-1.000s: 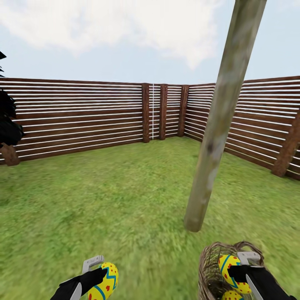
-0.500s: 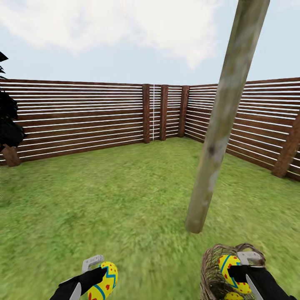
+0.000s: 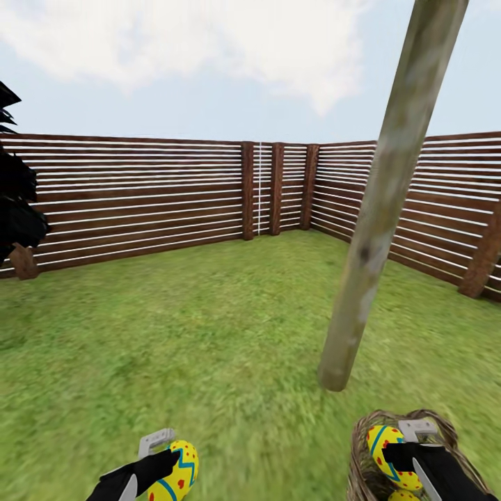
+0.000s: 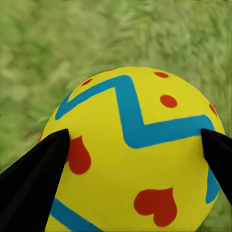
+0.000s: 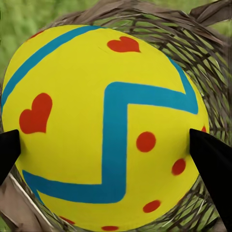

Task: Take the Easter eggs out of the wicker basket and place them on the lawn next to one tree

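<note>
Your left gripper [image 3: 169,465] sits low at the left of the head view, black arm reaching in from the bottom edge, jaws clamped on one Easter egg [image 3: 175,474] and holding it over the lawn [image 3: 195,334]. From the left wrist camera you see that egg [image 4: 133,154] up close with a black fingertip [image 4: 34,179] pressed on each side and only grass behind it, so the jaws are spread about an egg's width and full.

Over on the right, your right gripper [image 3: 402,459] is up above the wicker basket [image 3: 362,466], jaws closed around a second egg [image 3: 390,456]. The right wrist camera shows that second egg [image 5: 104,130] pinched between both black tips, with the basket weave [image 5: 203,58] wrapping around behind it. A third egg [image 3: 401,495] peeks out just below it at the bottom edge, inside the basket.

The tree [image 3: 379,223] has its pale trunk planted in the grass just beyond the basket, leaning up and to the right out of the top of the view. The lawn is flat and mottled green all the way back to the brown slat fence [image 3: 139,195], which turns a corner in the middle distance. A dark, near-black tree [image 3: 14,202] pokes in at the far left by the fence. Above that it's pale blue sky with a big white cloud.
</note>
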